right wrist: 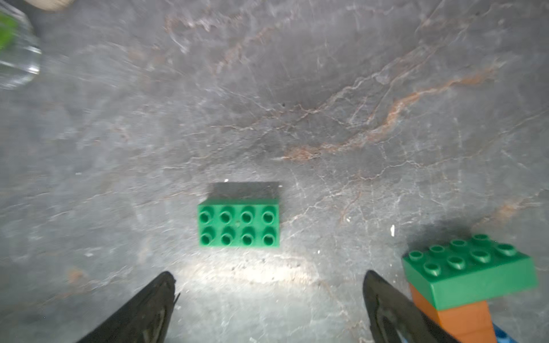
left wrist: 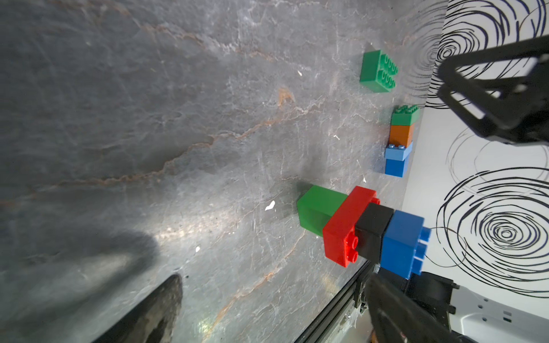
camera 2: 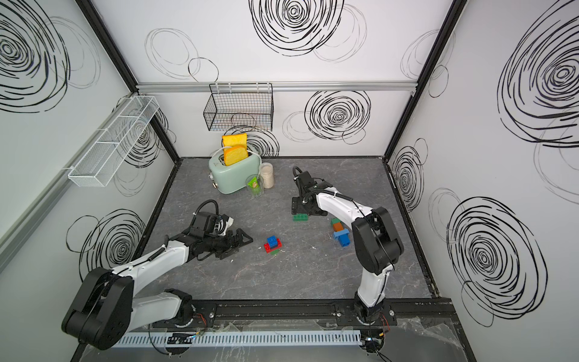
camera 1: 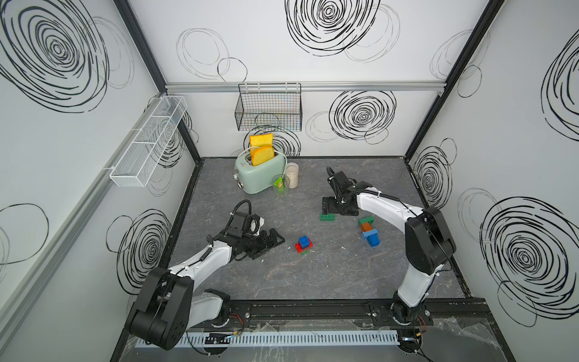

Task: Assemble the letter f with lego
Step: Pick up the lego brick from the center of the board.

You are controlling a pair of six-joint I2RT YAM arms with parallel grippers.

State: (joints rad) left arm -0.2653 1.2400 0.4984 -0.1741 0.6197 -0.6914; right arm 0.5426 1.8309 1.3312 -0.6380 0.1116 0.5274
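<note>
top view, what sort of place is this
Probably a robot test booth staged like a kitchen: swirl-printed wall panels enclose the tabletop, a left arm and right arm mount on a front rail, and a toaster holding toast stands at the back.

Top cams overhead; wrist cams close, share lego (right wrist: 238, 222).

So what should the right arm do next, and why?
Probably lower the right arm and grasp the loose green brick. Its jaws stand open and empty, and the green brick sits flat, studs up, clear of them, so it seems ready to pick up.
</note>
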